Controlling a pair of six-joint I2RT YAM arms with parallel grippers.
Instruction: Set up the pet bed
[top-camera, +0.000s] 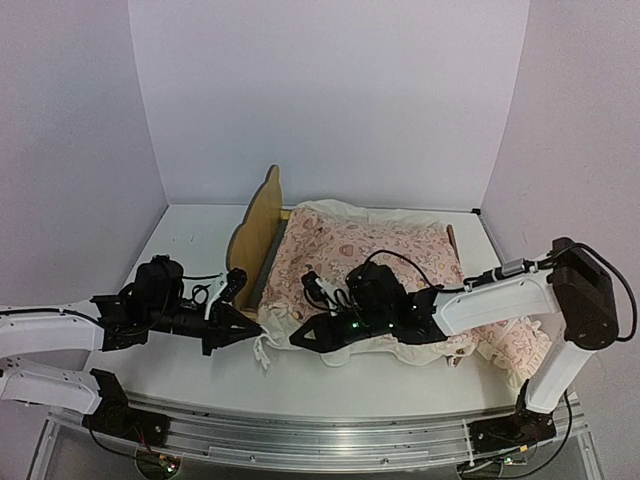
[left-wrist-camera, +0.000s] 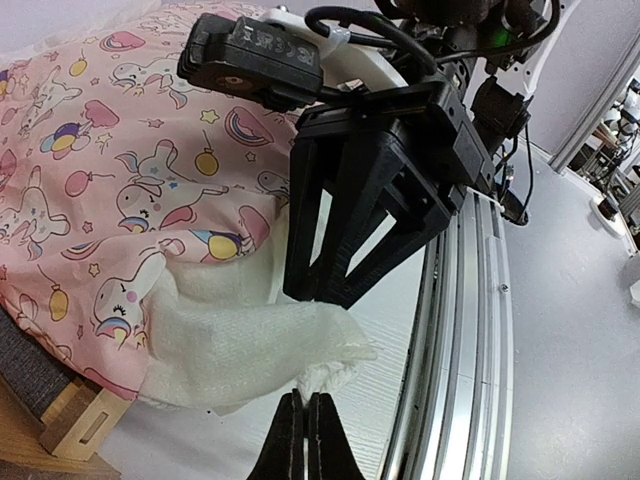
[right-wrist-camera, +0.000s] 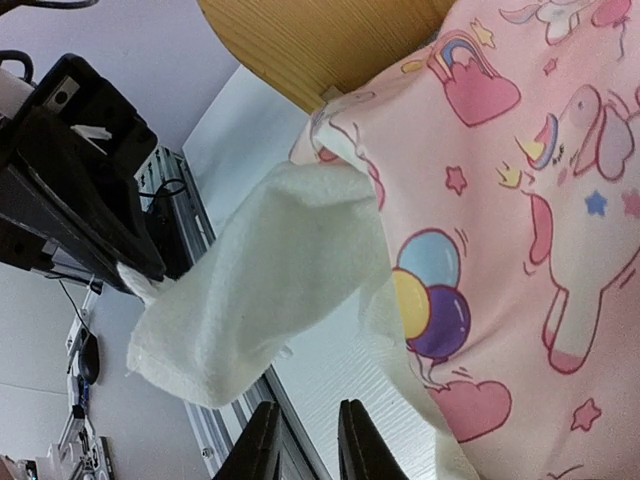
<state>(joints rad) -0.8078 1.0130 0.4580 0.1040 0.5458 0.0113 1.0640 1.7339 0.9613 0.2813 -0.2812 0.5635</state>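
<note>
My left arm (top-camera: 50, 335) reaches in from lower left, left gripper (left-wrist-camera: 305, 402) pinched shut; my right arm (top-camera: 500, 295) bends in from the right, right gripper (right-wrist-camera: 305, 412) slightly parted.

Pink unicorn-print quilt (top-camera: 360, 250) lies on pale-wood pet bed (top-camera: 256, 228); its corner overhangs the white surface (top-camera: 300, 385), between left pincer (top-camera: 252, 335) and right pincer (top-camera: 298, 340).

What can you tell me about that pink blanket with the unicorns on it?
The pink quilt is soft fabric printed with unicorns, rainbows, balloons, hearts and stars, with a fluffy white underside. It lies rumpled over the wooden pet bed and spills past the bed's near edge. One near corner is turned over, white side showing, and the shut left gripper pinches its tip. The right gripper is close beside that corner, jaws apart, holding nothing.
</note>
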